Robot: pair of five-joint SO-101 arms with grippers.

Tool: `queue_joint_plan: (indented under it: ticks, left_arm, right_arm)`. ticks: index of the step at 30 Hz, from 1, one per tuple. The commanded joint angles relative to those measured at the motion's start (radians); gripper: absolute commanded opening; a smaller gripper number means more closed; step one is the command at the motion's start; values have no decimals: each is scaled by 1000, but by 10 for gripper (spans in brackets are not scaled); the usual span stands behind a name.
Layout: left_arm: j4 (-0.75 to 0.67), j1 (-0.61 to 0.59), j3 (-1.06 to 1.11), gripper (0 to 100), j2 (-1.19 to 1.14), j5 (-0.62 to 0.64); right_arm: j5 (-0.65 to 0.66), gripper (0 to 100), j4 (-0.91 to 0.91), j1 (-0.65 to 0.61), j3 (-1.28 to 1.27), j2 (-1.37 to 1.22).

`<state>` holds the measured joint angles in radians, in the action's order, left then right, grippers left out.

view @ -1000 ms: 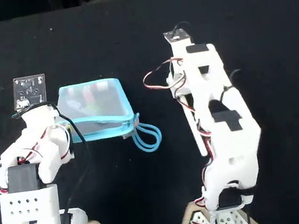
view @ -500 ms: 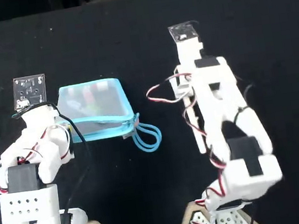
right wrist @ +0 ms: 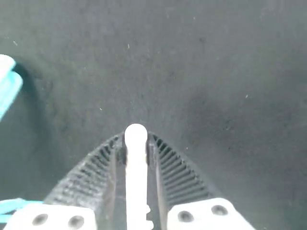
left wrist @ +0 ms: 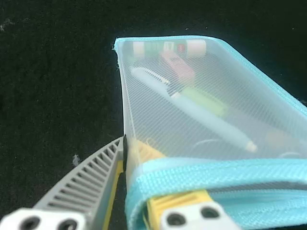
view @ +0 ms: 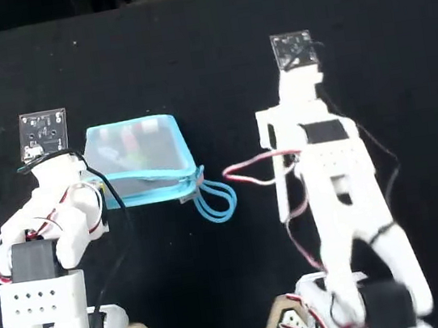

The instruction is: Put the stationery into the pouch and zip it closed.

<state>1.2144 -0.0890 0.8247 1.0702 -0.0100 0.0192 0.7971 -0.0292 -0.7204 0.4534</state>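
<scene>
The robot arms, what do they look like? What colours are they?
The left arm and right arm are chunky white plastic with black motor blocks. Thin red, white and black wires loop along them. Each wrist carries a small square circuit board. The right gripper has dark ribbed fingers; the left gripper shows grey and yellow.

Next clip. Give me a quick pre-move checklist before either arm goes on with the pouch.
1. Hold on the pouch: ok, the left gripper clamps its corner.
2. Stationery inside: ok, a blue pen and other items show through the mesh.
3. The zip closed: cannot tell.
4. The right gripper free: not ok, a white stick is clamped in it.
5. Right gripper at the pouch: not ok, it hangs over the black table, apart from the pouch.
</scene>
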Motion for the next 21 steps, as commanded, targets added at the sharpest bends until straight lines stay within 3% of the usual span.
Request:
queue_joint_plan:
  ticks: [1, 21]
  left_arm:
    - [-20, -12, -7, 30, 0, -6]
    - [-20, -12, -7, 30, 0, -6]
  right_arm:
    - [-8, 11, -28, -14, -33, 170]
    - [-9, 11, -456, -138, -549, 763]
